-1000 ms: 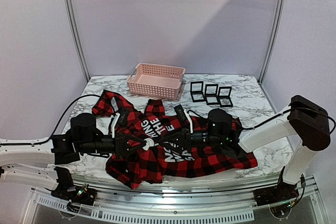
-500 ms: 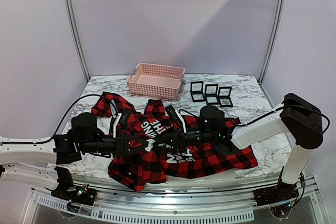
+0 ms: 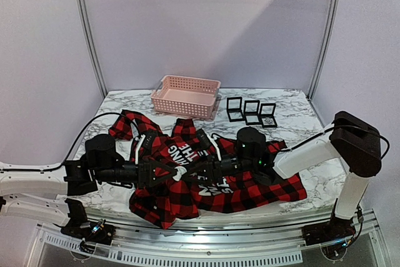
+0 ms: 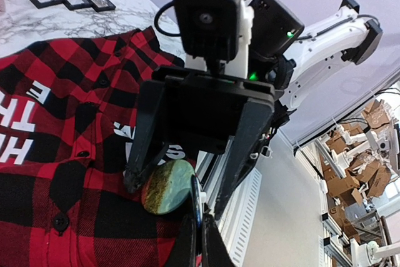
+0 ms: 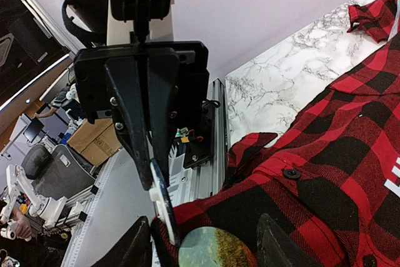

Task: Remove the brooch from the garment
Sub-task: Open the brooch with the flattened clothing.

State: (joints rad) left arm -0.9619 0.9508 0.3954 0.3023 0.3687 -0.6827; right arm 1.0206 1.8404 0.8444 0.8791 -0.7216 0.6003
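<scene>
The garment (image 3: 250, 189), a red-and-black plaid shirt with white lettering, lies across the near half of the table. Pinned on it is the brooch (image 4: 166, 187), a round green-and-brown disc, which also shows low in the right wrist view (image 5: 215, 253). My right gripper (image 5: 206, 251) is open, one finger on each side of the brooch. The left finger nearly touches its rim. My left gripper (image 4: 201, 220) faces it, shut on a thin blue disc (image 5: 160, 207) with a white nub, held edge-on beside the brooch. Both grippers (image 3: 181, 170) meet over the shirt's front.
A pink slotted basket (image 3: 185, 95) stands at the back of the marble table (image 3: 312, 182). Several small black open boxes (image 3: 251, 112) sit to its right. The table's metal front rail (image 3: 206, 251) runs just below the shirt's hem.
My right arm has slid left until its fingers straddle the brooch, and its jaws have narrowed a little. The shirt has shifted slightly at its near edge. The left gripper has stayed shut and still.
</scene>
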